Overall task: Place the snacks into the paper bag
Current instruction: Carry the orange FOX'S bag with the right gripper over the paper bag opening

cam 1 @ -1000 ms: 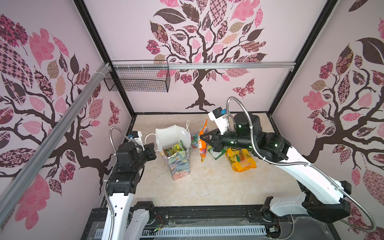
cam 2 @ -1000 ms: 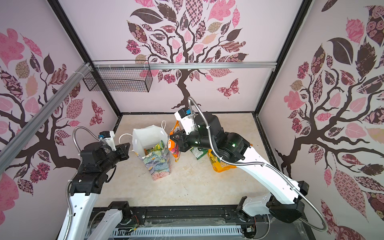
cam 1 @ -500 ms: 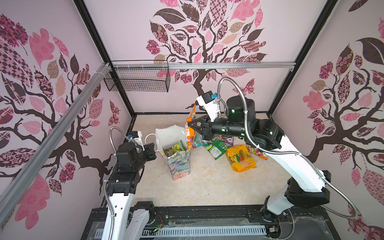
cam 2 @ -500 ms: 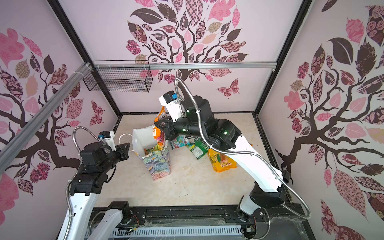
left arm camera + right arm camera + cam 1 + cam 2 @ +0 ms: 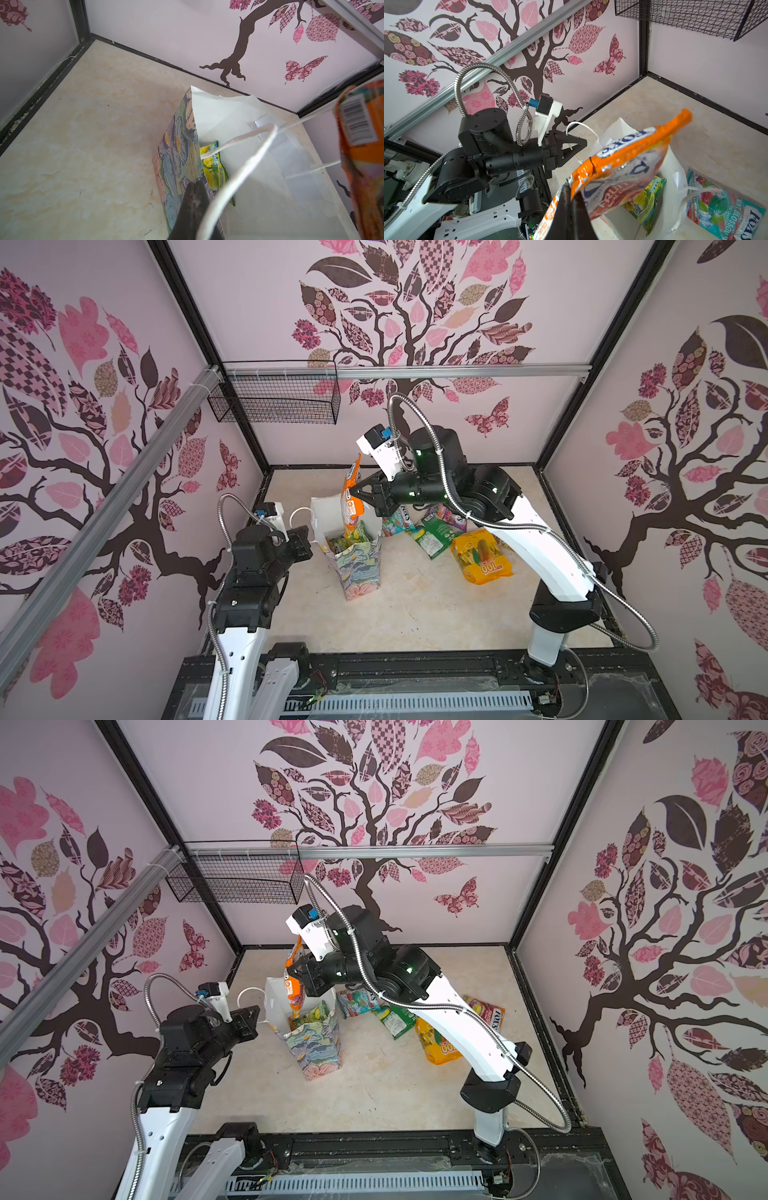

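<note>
over the bag's open mouth: orange pouch hanging end-down

left of centre on the bench [image 5: 415, 610] stands the paper bag [image 5: 360, 572], mouth up, with a yellow-green pouch [image 5: 355, 536] lying inside. the right hand [image 5: 354, 492], stretched across from the right side, is clamped on the orange pouch [image 5: 351, 510] at about mid-length. the pouch's long axis runs nearly upright, so its lower end points at the opening. in both top views that end overlaps the bag's white inner wall, but whether it is past the rim or just above it cannot be told. the bag lies straight below the hand, so the coming move looks like a lowering or a release, not a sideways carry.

the left hand [image 5: 307, 538], fingers together, sits at the bag's left rim by the white cord handle [image 5: 236, 141]. whether it pinches cord or paper is unclear. it is the nearer hand, yet it seems to be steadying the bag.

right of the bag, a teal pouch [image 5: 398, 522], a green pouch [image 5: 434, 536] and a yellow pouch [image 5: 482, 558] lie flat on the bench, nearer the right arm.
</note>
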You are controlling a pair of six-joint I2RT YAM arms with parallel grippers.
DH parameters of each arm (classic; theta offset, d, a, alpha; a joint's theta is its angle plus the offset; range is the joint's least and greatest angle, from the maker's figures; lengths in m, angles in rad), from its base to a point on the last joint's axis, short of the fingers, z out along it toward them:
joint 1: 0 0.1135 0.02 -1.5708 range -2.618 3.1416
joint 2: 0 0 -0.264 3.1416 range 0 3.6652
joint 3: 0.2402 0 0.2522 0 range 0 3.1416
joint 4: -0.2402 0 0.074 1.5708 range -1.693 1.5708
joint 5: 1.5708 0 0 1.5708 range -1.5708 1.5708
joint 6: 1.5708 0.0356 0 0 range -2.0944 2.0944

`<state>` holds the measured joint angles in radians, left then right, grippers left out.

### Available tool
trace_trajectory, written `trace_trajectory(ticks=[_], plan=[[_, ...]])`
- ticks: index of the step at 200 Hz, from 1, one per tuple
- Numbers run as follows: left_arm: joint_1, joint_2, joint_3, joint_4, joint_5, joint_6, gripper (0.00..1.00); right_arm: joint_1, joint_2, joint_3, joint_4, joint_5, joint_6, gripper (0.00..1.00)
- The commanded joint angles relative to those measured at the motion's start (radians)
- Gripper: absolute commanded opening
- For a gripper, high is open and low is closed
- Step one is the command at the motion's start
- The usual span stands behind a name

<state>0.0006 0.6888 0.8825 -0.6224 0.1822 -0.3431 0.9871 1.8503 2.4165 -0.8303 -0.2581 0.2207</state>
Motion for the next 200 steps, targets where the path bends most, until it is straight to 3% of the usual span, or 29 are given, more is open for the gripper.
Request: trace_trajectory(ticks=[1, 41, 84, 141, 166, 200], plan=[[0.004, -0.009, 0.010, 0.005, -0.013, 0.006, 0.03, 0.006, 0.039, 0.068, 0.006, 0.011, -0.060, 0.00], [0.003, -0.011, 0.010, 0.009, -0.013, 0.004, 0.03, 0.007, 0.083, 0.086, -0.060, 0.121, -0.043, 0.00], [0.003, -0.006, 0.007, 0.015, -0.009, -0.002, 0.03, 0.133, 0.099, 0.055, -0.004, 0.492, 0.019, 0.00], [0.003, -0.007, 0.003, 0.018, -0.007, -0.005, 0.03, 0.252, -0.049, -0.276, 0.306, 0.732, 0.127, 0.00], [0.003, -0.010, 0.001, 0.017, -0.008, -0.003, 0.03, 0.283, -0.087, -0.379, 0.388, 0.771, 0.173, 0.00], [0.004, -0.016, -0.001, 0.015, -0.015, -0.001, 0.03, 0.296, -0.079, -0.369, 0.386, 0.805, 0.203, 0.00]])
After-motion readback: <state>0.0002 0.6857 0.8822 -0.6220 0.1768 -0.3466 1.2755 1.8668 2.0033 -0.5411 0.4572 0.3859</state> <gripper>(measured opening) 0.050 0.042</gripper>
